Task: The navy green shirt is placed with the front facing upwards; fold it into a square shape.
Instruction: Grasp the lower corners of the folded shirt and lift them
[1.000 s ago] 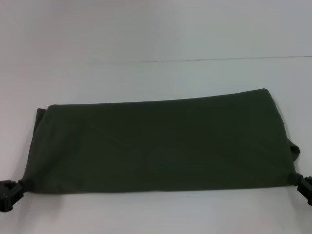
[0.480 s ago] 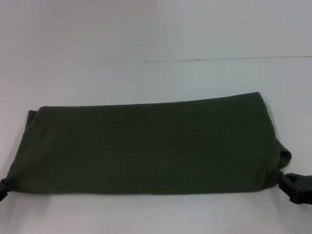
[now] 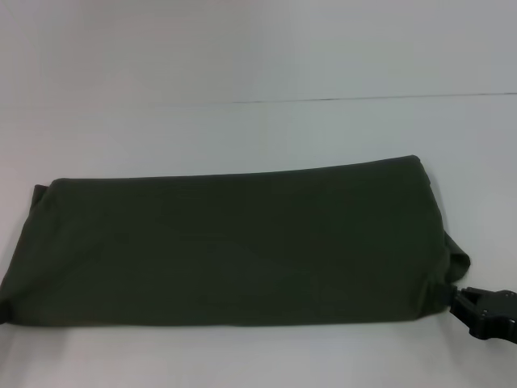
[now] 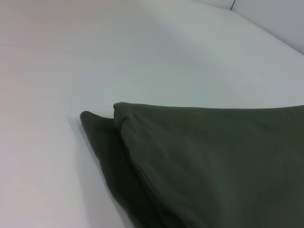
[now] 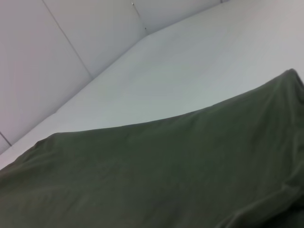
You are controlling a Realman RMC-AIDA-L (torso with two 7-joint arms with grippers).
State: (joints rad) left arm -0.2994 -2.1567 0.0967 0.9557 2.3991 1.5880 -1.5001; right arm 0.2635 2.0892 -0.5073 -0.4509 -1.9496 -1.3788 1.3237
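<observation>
- I see the navy green shirt lying flat on a white table, folded into a long wide band with only plain green fabric facing up.
- In my head view the band runs almost from the left edge of the picture to near the right edge, and sits in the near half of the table.
- Its far edge is a smooth, nearly straight fold, slightly higher at the right end; its near edge runs straight and close to the table's near side.
- At the right end, a small flap of fabric sticks out past the main band, just above the near corner.
- My right gripper is at that near right corner, touching the cloth; its fingers are clamped on the fabric.
- My left gripper only just shows at the left edge of the head view, at the cloth's near left corner, and the left wrist view shows none of its fingers.
- The left wrist view shows the shirt's left end, where an under layer peeks out beside the top layer's corner.
- The right wrist view shows a wide slope of green cloth with bare table beyond.
- Open white table lies beyond the far edge; a thin dark seam line crosses it well behind the shirt.
</observation>
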